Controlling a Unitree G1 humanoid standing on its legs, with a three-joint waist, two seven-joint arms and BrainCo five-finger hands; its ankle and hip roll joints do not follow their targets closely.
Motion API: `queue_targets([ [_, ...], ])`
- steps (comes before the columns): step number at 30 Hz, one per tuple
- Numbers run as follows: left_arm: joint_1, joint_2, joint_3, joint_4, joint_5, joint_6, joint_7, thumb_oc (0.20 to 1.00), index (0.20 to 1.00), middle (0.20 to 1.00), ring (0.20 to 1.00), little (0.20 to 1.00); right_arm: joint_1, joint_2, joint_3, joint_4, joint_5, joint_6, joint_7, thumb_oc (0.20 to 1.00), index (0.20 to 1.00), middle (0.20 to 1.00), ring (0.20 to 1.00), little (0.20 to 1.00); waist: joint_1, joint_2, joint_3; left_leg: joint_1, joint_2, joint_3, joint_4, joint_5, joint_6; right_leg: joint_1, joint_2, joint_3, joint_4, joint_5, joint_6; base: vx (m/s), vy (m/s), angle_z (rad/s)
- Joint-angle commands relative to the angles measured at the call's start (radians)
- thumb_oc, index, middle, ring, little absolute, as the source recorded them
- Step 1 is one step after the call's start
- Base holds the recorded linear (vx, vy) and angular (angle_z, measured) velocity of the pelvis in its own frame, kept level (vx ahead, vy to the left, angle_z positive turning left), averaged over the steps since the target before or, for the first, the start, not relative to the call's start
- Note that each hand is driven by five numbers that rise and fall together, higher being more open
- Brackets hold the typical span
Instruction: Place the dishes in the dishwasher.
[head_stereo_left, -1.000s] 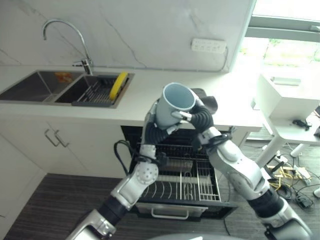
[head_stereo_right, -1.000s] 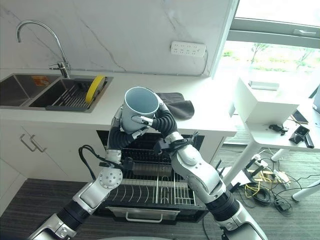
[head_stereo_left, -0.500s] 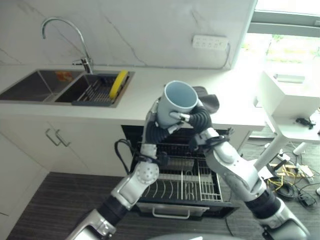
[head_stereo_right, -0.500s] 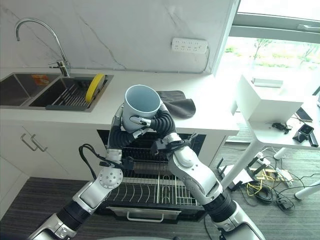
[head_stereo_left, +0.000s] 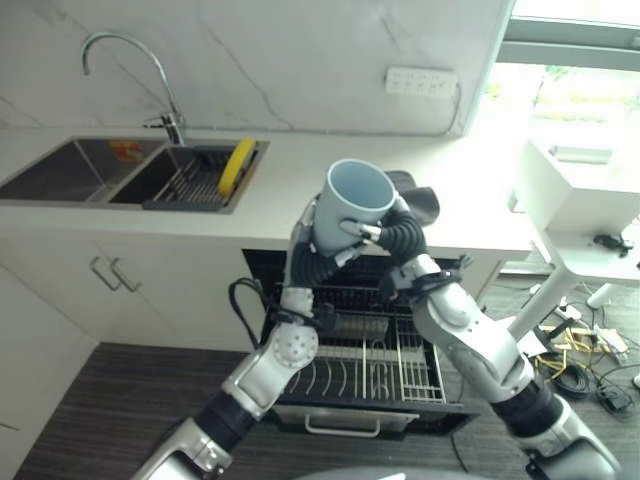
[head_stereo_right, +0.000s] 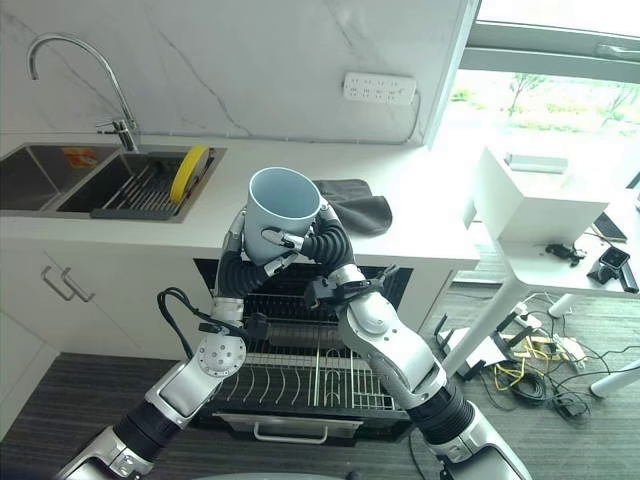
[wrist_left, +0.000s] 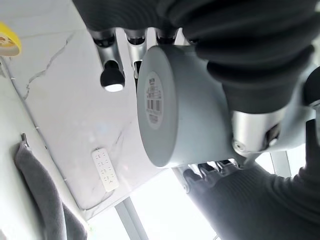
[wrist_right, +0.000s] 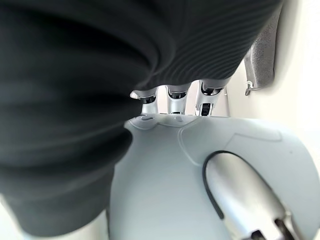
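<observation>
A light blue-grey mug (head_stereo_left: 350, 203) is held upright between both hands, above the counter's front edge and over the pulled-out dishwasher rack (head_stereo_left: 370, 362). My left hand (head_stereo_left: 305, 232) clasps its left side from below, fingers (wrist_left: 112, 76) lying along the wall past the mug's base (wrist_left: 159, 112). My right hand (head_stereo_left: 392, 238) wraps it from the right, thumb across the front, fingers behind. In the right wrist view the mug (wrist_right: 160, 190) sits against the fingers (wrist_right: 170, 96).
The wire rack holds no dishes that I can see. A yellow plate (head_stereo_left: 237, 167) stands in the sink's drainer (head_stereo_left: 190, 185). A grey cloth (head_stereo_left: 422, 202) lies on the counter (head_stereo_left: 290, 190) behind the mug. A white table (head_stereo_left: 575, 215) stands at right.
The mug and both hands stay in nearly the same place; the picture has shifted slightly.
</observation>
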Motion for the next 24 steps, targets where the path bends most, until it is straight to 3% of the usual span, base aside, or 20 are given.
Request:
queue_targets([
  [1, -0.133, 0.011, -0.057, -0.038, 0.03, -0.061, -0.013, 0.2, 0.2, 0.2, 0.2, 0.2, -0.121, 0.045, -0.027, -0.052, -0.031, -0.068, 0.003, 0.2, 0.2, 0.2, 0.2, 0.2, 0.008, -0.042, 0.005, 0.049, -0.032, 0.014, 0.01, -0.107, 0.044, 0.065, -0.045, 0.012, 0.007, -0.06, 0.053, 0.0, 0.0, 0.0],
  [5, -0.128, 0.009, -0.053, -0.028, -0.015, -0.056, -0.03, 0.2, 0.2, 0.2, 0.2, 0.2, -0.118, 0.046, -0.029, -0.045, -0.045, -0.077, -0.003, 0.2, 0.2, 0.2, 0.2, 0.2, 0.009, -0.04, 0.004, 0.044, -0.033, 0.014, 0.01, -0.097, 0.045, 0.061, -0.045, 0.01, 0.007, -0.052, 0.05, 0.0, 0.0, 0.0],
  [6, -0.121, 0.01, -0.051, -0.028, -0.027, -0.055, -0.041, 0.464, 0.464, 0.464, 0.464, 0.464, -0.112, 0.043, -0.032, -0.047, -0.054, -0.075, -0.005, 0.2, 0.2, 0.2, 0.2, 0.2, 0.009, -0.038, 0.003, 0.049, -0.033, 0.014, 0.01, -0.107, 0.044, 0.066, -0.046, 0.009, 0.007, -0.061, 0.053, 0.0, 0.0, 0.0],
  [7, -0.11, 0.009, -0.047, -0.026, -0.083, -0.035, -0.075, 1.0, 1.0, 1.0, 1.0, 1.0, -0.103, 0.035, -0.04, -0.041, -0.1, -0.079, -0.005, 0.2, 0.2, 0.2, 0.2, 0.2, 0.009, -0.037, 0.002, 0.046, -0.033, 0.012, 0.01, -0.105, 0.045, 0.064, -0.046, 0.008, 0.007, -0.06, 0.052, 0.05, 0.003, -0.01],
  [13, -0.043, 0.033, 0.005, -0.051, -0.179, 0.022, -0.142, 1.0, 1.0, 1.0, 1.0, 1.0, -0.035, -0.01, -0.084, -0.042, -0.123, -0.099, -0.003, 0.2, 0.2, 0.2, 0.2, 0.2, 0.011, -0.029, 0.009, 0.045, -0.032, 0.009, 0.01, -0.104, 0.045, 0.064, -0.044, 0.004, 0.007, -0.062, 0.051, 0.0, 0.0, 0.0],
  [24, 0.115, 0.1, 0.182, -0.133, -0.298, -0.027, -0.247, 1.0, 1.0, 1.0, 1.0, 1.0, 0.177, -0.082, -0.224, -0.022, -0.148, -0.201, 0.001, 0.2, 0.2, 0.2, 0.2, 0.2, 0.006, -0.007, 0.024, 0.046, -0.033, 0.007, 0.01, -0.098, 0.044, 0.069, -0.043, -0.007, 0.007, -0.065, 0.048, 0.0, 0.0, 0.0],
])
